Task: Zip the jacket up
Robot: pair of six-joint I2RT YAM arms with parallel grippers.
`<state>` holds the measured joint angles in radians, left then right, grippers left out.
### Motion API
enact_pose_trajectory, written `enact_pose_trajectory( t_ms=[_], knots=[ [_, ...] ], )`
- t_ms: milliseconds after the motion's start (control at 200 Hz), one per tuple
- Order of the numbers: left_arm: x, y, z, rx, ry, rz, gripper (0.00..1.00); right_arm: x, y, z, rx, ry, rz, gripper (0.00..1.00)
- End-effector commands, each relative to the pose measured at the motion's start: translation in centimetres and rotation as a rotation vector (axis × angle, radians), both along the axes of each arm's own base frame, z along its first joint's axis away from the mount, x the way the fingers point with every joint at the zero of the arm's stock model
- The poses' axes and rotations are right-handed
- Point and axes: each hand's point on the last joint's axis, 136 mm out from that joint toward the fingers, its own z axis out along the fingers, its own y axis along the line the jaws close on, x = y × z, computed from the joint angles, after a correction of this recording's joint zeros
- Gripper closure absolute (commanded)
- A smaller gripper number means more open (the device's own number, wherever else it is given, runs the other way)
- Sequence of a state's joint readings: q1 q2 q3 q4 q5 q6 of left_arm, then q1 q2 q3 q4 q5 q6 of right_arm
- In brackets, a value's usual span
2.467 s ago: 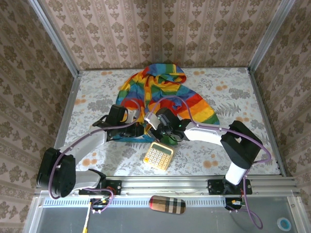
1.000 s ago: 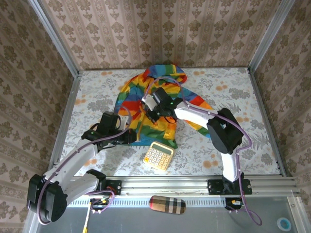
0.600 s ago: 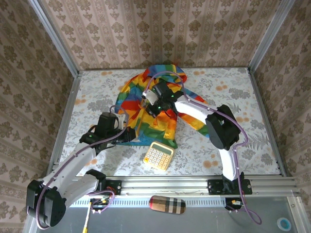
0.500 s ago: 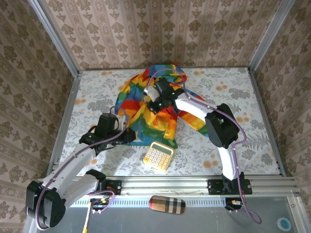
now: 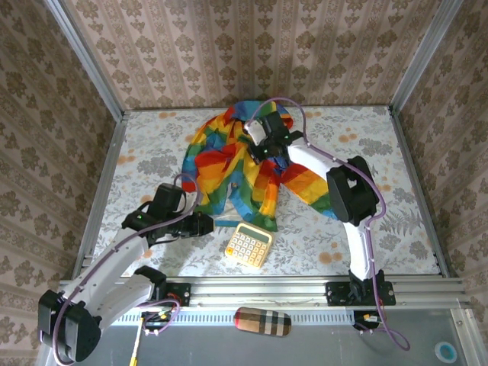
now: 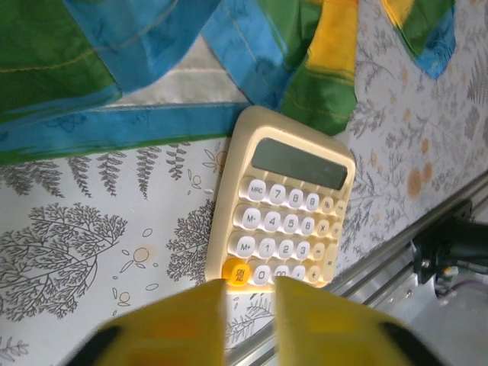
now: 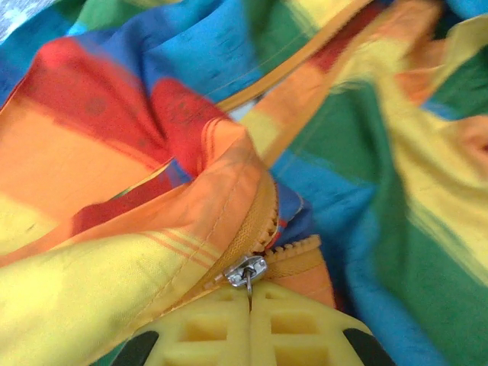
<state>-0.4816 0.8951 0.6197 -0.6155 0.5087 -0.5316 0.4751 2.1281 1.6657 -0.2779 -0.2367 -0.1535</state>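
Observation:
The rainbow-striped jacket (image 5: 221,164) lies spread at the middle and back of the table. My right gripper (image 5: 259,150) hovers over its upper front near the hood. In the right wrist view the yellow fingers (image 7: 206,332) press together, shut on the thin pull of the silver zipper slider (image 7: 245,271). The slider sits on the orange-yellow zipper band, with jacket fabric (image 7: 114,152) bunched behind it. My left gripper (image 5: 202,225) sits just off the jacket's blue hem (image 6: 114,61). It (image 6: 250,284) is open, a gap between its yellow fingers and nothing in it.
A cream calculator (image 5: 248,245) lies on the floral cloth just near of the hem, right in front of the left fingers (image 6: 286,206). A plaid case (image 5: 261,321) rests on the front rail. Metal frame posts and patterned walls enclose the table.
The right gripper has drawn the zipper slider from the hem up toward the hood. The left gripper has let go of the hem, opened, and drawn back a little toward the near left.

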Motion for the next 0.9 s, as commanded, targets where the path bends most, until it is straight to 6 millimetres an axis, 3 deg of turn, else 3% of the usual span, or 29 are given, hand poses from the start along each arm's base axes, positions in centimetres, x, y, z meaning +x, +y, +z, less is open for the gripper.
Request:
enact_pose_trajectory(
  t_ms=[0, 175, 370, 590, 895],
  knots=[
    [1.9, 0.4, 2.5, 0.035, -0.090, 0.003, 0.65, -2.4, 1.9, 2.2, 0.058, -0.019, 0.108, 1.00],
    [4.4, -0.1, 4.0, 0.061, -0.182, -0.009, 0.50, -5.3, 3.4, 1.5, 0.066, 0.012, 0.176, 1.00],
    [7.3, -1.6, 3.6, 0.071, -0.276, -0.051, 0.39, -6.8, 4.2, 1.3, 0.064, 0.022, 0.206, 1.00],
    [10.5, -2.7, 0.8, 0.134, -0.348, -0.058, 0.30, -7.3, 4.5, 2.6, 0.091, 0.013, 0.211, 1.00],
    [12.2, -3.1, -5.4, 0.238, -0.331, -0.054, 0.26, -8.0, 4.8, 3.1, 0.109, 0.022, 0.215, 1.00]
  ],
)
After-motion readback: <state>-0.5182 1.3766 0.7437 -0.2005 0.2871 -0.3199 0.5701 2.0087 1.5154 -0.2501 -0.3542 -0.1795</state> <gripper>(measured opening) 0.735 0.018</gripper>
